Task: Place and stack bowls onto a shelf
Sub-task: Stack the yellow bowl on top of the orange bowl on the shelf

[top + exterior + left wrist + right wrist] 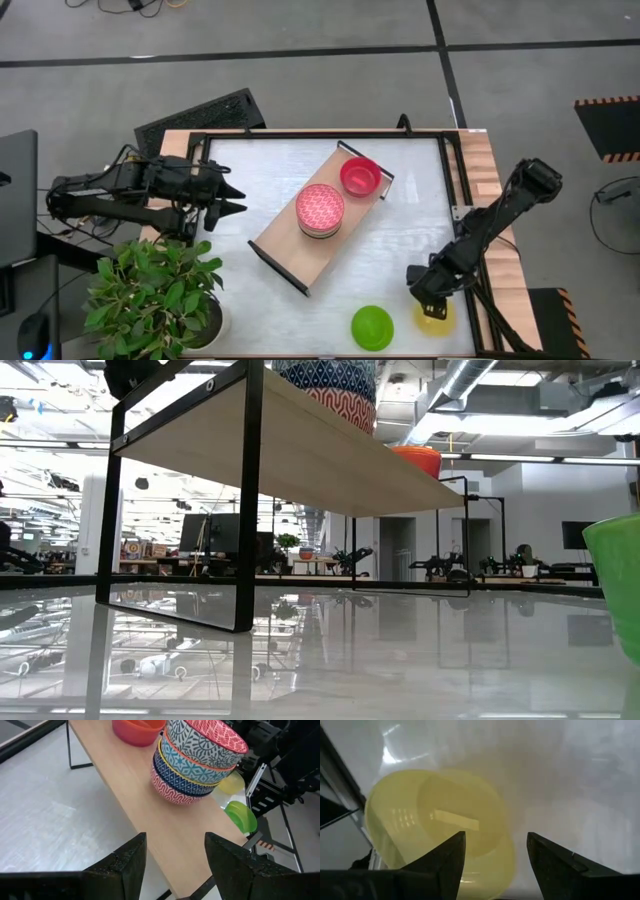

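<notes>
Bowls sit stacked (320, 210) mid-shelf (285, 245) beside a red bowl (361, 176), while the right gripper (430, 297) hovers fingers apart over the yellow bowl (440, 835) near the green bowl (372, 327), and the left gripper (235, 198) waits open-fingered at the table's (400, 250) left edge.

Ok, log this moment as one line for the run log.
left gripper: open, empty, beside shelf | right gripper: open over yellow bowl | shelf: patterned stack, red bowl | green bowl: on table

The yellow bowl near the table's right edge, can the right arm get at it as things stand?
Probably yes. The right gripper hangs open just over the yellow bowl, nothing lies between them, and the green bowl sits clear to one side.
</notes>
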Controlling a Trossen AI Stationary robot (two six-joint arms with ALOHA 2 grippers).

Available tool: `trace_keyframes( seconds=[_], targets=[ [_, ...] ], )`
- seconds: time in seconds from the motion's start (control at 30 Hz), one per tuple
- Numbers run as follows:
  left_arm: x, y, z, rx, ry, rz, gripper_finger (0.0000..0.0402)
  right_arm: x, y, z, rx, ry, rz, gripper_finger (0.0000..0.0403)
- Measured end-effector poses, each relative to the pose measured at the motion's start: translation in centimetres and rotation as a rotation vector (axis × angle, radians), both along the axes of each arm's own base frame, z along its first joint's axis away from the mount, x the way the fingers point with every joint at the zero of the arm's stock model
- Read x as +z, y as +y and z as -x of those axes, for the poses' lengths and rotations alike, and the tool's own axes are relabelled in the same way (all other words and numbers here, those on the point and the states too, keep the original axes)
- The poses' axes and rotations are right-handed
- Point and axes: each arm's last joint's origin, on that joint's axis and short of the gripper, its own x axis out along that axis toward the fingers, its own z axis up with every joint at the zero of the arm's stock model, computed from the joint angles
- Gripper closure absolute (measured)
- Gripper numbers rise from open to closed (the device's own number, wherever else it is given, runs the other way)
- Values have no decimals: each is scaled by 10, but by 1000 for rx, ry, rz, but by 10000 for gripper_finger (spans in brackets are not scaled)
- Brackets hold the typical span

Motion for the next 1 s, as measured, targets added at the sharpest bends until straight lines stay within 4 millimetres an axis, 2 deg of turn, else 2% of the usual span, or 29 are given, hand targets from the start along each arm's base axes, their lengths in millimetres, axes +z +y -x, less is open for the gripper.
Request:
trace_keyframes(
  seconds=[0.2, 0.33, 0.47, 0.63, 0.83, 1.0],
  targets=[
    [-1, 0, 0, 4, 4, -2, 216, -9, 0, 4, -8, 6, -21, 170],
    [-4, 0, 2, 3, 39, -11, 216, -16, -4, 7, -46, 38, -5, 197],
    [-5, 0, 2, 0, 47, -17, 216, -17, -7, 5, -90, 55, -5, 262],
    [-5, 0, 2, -12, 48, -38, 216, -17, -14, -1, -130, 67, -21, 374],
    [-5, 0, 2, -18, 49, -50, 216, -11, -24, -14, -175, 56, -48, 379],
    [-5, 0, 2, -18, 49, -50, 216, 23, -33, -28, -166, -11, -121, 380]
  ],
)
